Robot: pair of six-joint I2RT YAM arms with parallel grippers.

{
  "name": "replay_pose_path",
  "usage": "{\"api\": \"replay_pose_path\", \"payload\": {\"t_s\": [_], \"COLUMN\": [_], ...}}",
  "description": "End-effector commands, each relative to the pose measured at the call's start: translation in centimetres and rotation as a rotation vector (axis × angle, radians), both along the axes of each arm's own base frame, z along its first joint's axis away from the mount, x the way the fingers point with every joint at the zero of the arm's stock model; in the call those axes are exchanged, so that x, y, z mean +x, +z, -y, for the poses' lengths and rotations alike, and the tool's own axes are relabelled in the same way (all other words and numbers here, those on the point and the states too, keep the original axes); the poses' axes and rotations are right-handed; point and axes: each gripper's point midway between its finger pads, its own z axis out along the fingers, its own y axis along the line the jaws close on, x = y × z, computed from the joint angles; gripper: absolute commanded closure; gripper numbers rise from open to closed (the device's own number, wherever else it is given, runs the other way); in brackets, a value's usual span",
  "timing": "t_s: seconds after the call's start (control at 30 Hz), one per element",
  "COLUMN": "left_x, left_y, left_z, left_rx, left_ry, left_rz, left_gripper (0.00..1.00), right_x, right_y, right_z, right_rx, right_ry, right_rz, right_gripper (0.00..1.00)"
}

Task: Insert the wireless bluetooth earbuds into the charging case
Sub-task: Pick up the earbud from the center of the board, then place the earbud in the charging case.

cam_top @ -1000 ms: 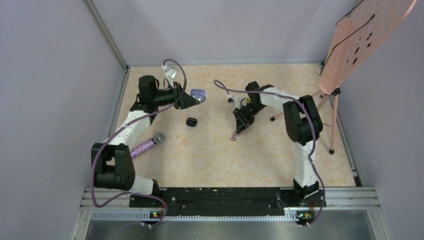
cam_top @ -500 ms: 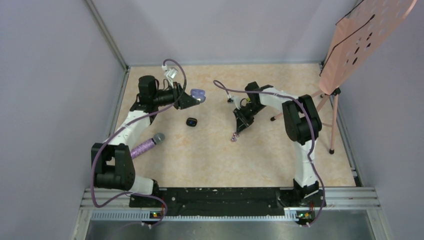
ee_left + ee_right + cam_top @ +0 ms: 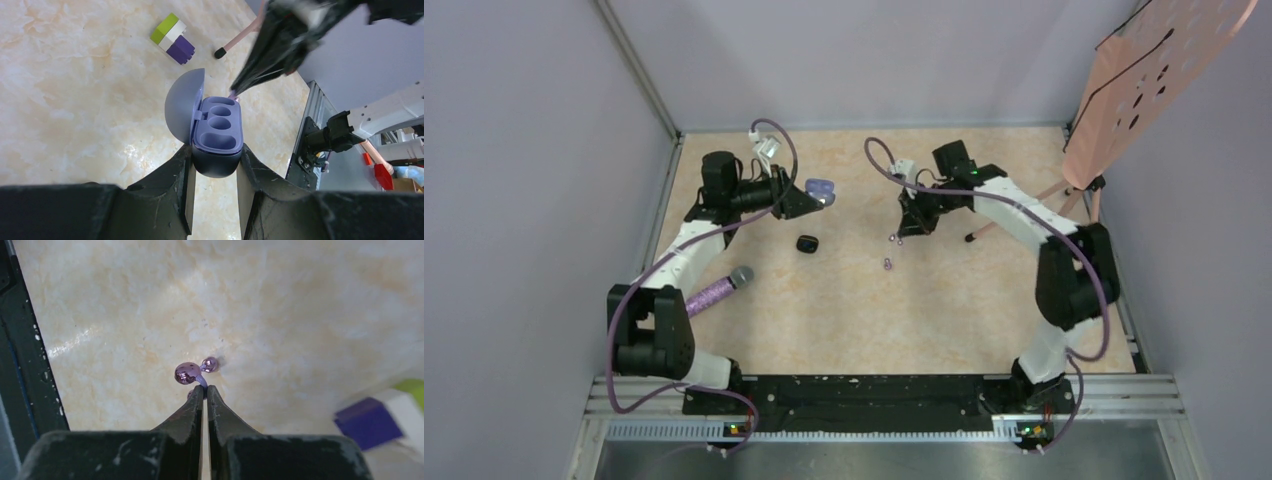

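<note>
My left gripper [image 3: 214, 160] is shut on the open lilac charging case [image 3: 217, 131], lid swung left, its sockets empty; the top view shows the gripper [image 3: 809, 196] just left of the middle with the case [image 3: 821, 188]. My right gripper [image 3: 204, 388] is shut on the stem of a shiny purple earbud [image 3: 187, 373] and holds it above the table [image 3: 896, 238]. A second purple earbud [image 3: 209, 364] lies on the table below [image 3: 888, 264]. A small black object [image 3: 806, 243] lies between the arms. The right gripper's fingers [image 3: 265, 60] hang just beyond the case.
A green, white and purple block [image 3: 173, 37] lies behind the case, also in the right wrist view [image 3: 367, 427]. A purple microphone [image 3: 717, 290] lies at the left. A pink stand [image 3: 1144, 80] rises at the back right, one leg foot [image 3: 218, 52] near the block.
My right gripper has lifted off the table with a purple earbud and moved back and toward the case. The other purple earbud stays on the table. The left arm has not moved.
</note>
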Motion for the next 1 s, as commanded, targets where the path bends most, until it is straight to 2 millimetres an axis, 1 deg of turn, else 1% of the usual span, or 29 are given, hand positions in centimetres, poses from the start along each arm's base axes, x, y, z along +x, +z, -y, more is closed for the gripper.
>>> {"api": "replay_pose_path", "payload": {"t_s": [0.0, 0.13, 0.27, 0.3, 0.37, 0.43, 0.53, 0.67, 0.77, 0.83, 0.97], "left_x": [0.5, -0.2, -1.8, -2.3, -3.1, -3.9, -5.0, -5.7, -6.0, -6.3, -6.8], "left_y": [0.8, 1.2, 2.6, 3.0, 3.8, 4.7, 5.6, 5.7, 6.0, 6.1, 6.4], "left_z": [0.3, 1.6, 3.2, 3.6, 4.2, 4.6, 5.1, 5.3, 5.3, 5.3, 5.3], "left_rx": [-0.019, -0.023, -0.031, -0.035, -0.039, -0.043, -0.033, 0.029, 0.049, 0.049, 0.043], "left_ry": [-0.027, -0.103, -0.205, -0.231, -0.273, -0.304, -0.338, -0.330, -0.320, -0.322, -0.336], "left_rz": [0.049, 0.087, 0.162, 0.186, 0.232, 0.274, 0.350, 0.423, 0.473, 0.481, 0.495], "left_gripper": [1.00, 1.00, 1.00, 1.00, 1.00, 1.00, 1.00, 1.00, 1.00, 1.00, 1.00], "right_x": [1.1, -0.7, -2.3, -2.9, -3.4, -3.5, -3.2, -3.0, -3.4, -3.9, -4.3], "right_y": [11.8, 17.2, 21.6, 22.6, 24.0, 24.9, 25.8, 26.5, 26.4, 26.1, 26.0], "right_z": [-1.5, -2.1, -3.8, -4.6, -5.5, -6.3, -7.2, -8.1, -9.0, -9.5, -10.1], "right_rx": [0.183, 0.247, 0.291, 0.304, 0.307, 0.307, 0.303, 0.294, 0.282, 0.281, 0.288], "right_ry": [0.063, 0.094, 0.109, 0.122, 0.122, 0.114, 0.065, 0.011, 0.008, 0.023, 0.023], "right_rz": [0.454, 0.604, 0.714, 0.744, 0.795, 0.817, 0.822, 0.821, 0.825, 0.825, 0.827], "right_gripper": [1.00, 1.00, 1.00, 1.00, 1.00, 1.00, 1.00, 1.00, 1.00, 1.00, 1.00]}}
